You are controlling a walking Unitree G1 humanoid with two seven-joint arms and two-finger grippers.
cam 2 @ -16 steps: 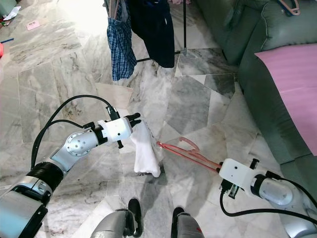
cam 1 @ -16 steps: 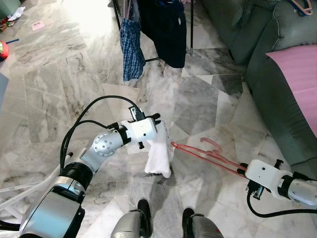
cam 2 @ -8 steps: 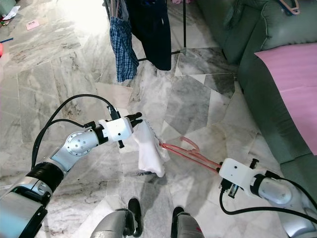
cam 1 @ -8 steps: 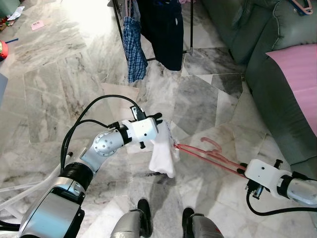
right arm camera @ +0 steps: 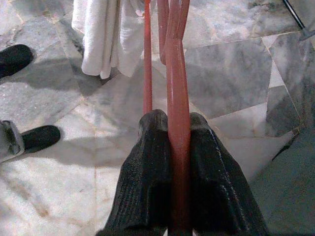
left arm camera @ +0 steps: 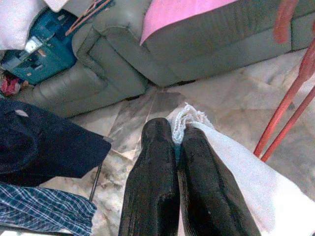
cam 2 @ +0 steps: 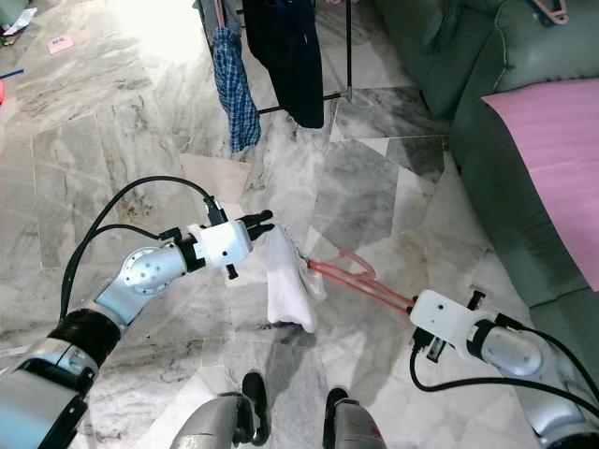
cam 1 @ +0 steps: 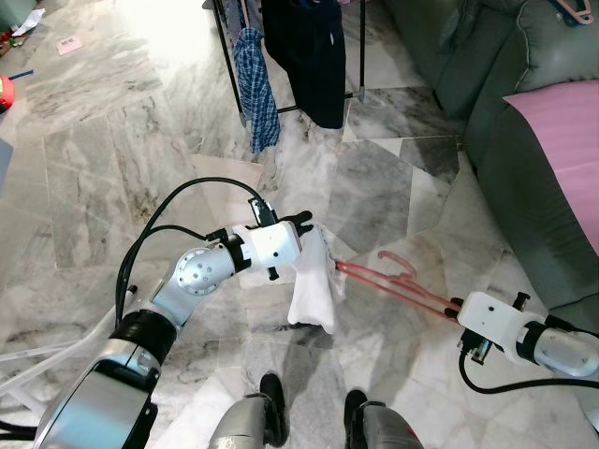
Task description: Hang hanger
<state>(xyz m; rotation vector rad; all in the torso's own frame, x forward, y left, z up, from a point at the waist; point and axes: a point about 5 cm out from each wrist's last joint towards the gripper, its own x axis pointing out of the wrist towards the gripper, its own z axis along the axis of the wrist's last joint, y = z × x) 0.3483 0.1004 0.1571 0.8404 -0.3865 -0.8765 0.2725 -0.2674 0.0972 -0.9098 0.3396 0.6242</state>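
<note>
Right claw (right arm camera: 179, 135) clamps the pink hanger (cam 1: 398, 285), left claw (left arm camera: 177, 140) pinches the white cloth (cam 1: 314, 290); clothes rack (cam 1: 360, 56) not yet reached.

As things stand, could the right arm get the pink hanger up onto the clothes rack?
Probably not yet. The right gripper is shut on the pink hanger, but the clothes rack stands well ahead across open marble floor, so walking closer seems needed.

Clothes rack (cam 1: 360, 56) standing ahead on the floor (cam 1: 112, 168), two garments (cam 1: 304, 56) hanging from it. Sofa (cam 1: 524, 150) running along the right. Left gripper (cam 1: 304, 223) sitting centre-left, cloth (cam 1: 314, 290) hanging from its fingers. Hanger (cam 1: 393, 281) stretching from the cloth rightward to the right gripper (cam 1: 456, 313). Robot's feet (cam 1: 314, 412) standing below, nearest the camera.
</note>
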